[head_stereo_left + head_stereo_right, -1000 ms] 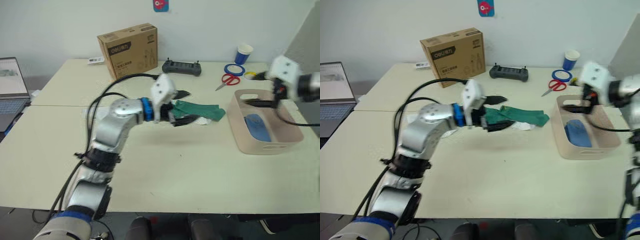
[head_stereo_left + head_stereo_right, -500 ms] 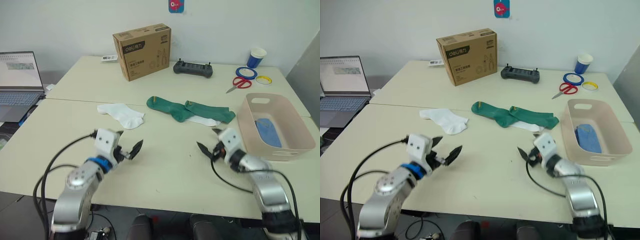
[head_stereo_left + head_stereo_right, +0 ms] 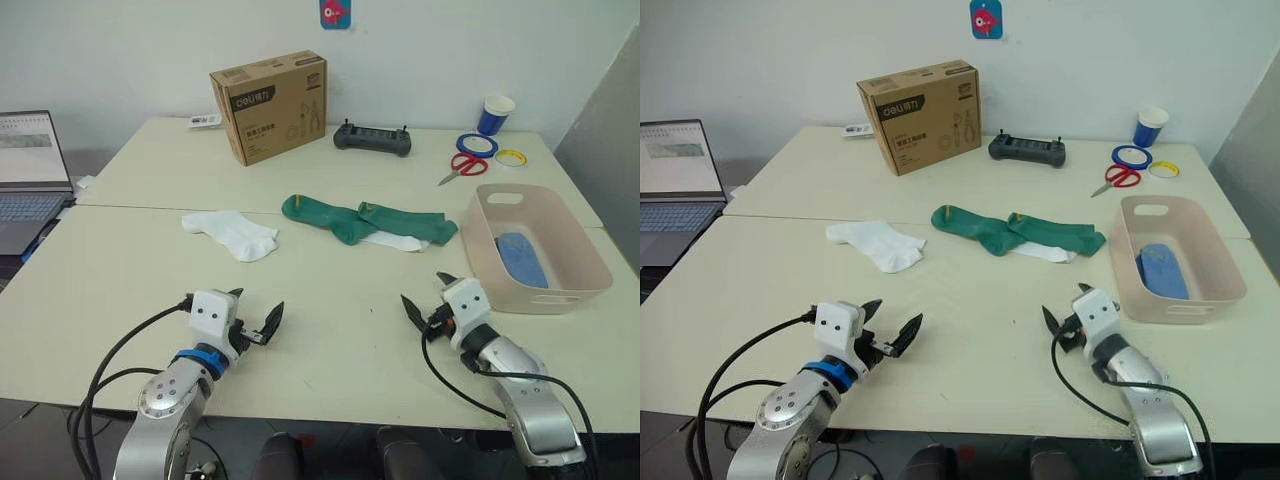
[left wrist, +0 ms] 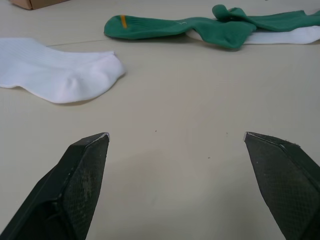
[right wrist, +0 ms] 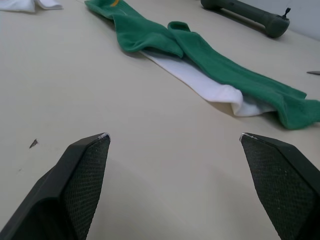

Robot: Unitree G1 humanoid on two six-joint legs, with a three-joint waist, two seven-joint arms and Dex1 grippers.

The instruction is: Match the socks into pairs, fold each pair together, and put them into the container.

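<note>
Near the front edge of the cream table [image 3: 330, 370], both arms rest low with nothing held. At about 7 o'clock, the left gripper [image 3: 254, 318] has its black fingers spread wide; at 5 o'clock, the right gripper [image 3: 428, 297] is equally wide apart. Toward 12 o'clock from them, mid-table, two dark green socks [image 3: 352, 217] lie overlapping, the right one covering most of a plain white sock [image 3: 397, 241] that peeks out beneath. Another plain white sock [image 3: 232, 231] lies alone at roughly 10 o'clock, well apart from the green ones. At 2 o'clock stands the pale pink rectangular plastic tub [image 3: 575, 265], with folded light blue socks [image 3: 522, 257] lying inside on its floor.
</note>
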